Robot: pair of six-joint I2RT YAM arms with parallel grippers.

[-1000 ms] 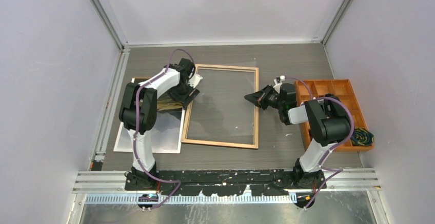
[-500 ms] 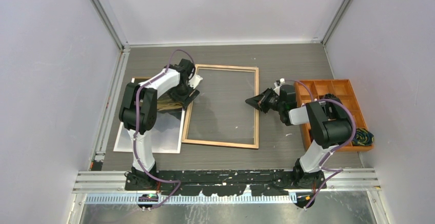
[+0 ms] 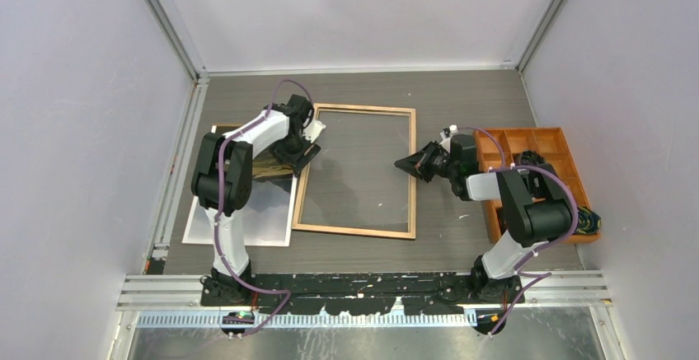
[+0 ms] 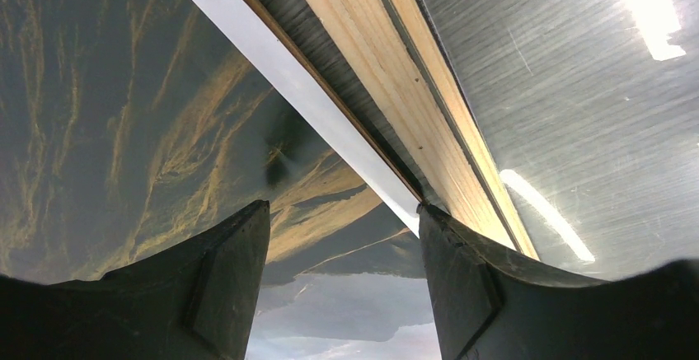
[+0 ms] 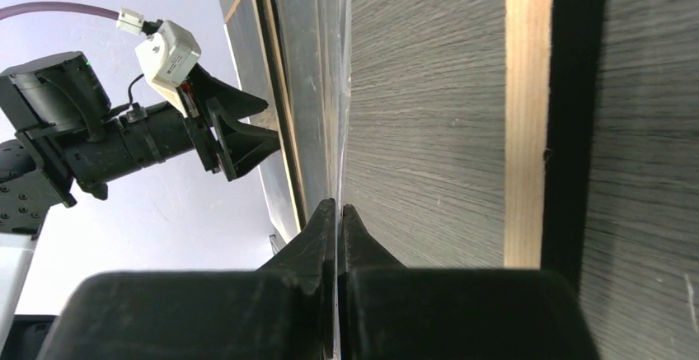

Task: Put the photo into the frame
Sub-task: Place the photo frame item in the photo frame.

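Observation:
The frame point(image 3: 354, 230) lies flat mid-table with its light wood back up. Its left rail point(image 4: 396, 88) shows in the left wrist view. The photo point(image 3: 247, 212), a dark landscape with gold streaks point(image 4: 124, 113) and a white border, lies on the table left of the frame. My left gripper point(image 3: 303, 156) hangs open just above the photo's right edge point(image 4: 342, 212), beside the frame's rail, with nothing between its fingers. My right gripper point(image 3: 404, 162) is at the frame's right rail point(image 5: 527, 113), shut point(image 5: 338, 205) on the edge of a thin clear sheet point(image 5: 340, 129) that lies across the frame's opening.
An orange compartment tray point(image 3: 569, 142) stands at the right, beside the right arm, with a dark bundle point(image 3: 584, 220) at its near end. A brown board edge point(image 3: 224, 128) shows under the photo's far end. Walls close the table on three sides.
My right gripper has shifted slightly toward the near side, still shut on the clear sheet. The left arm has not moved.

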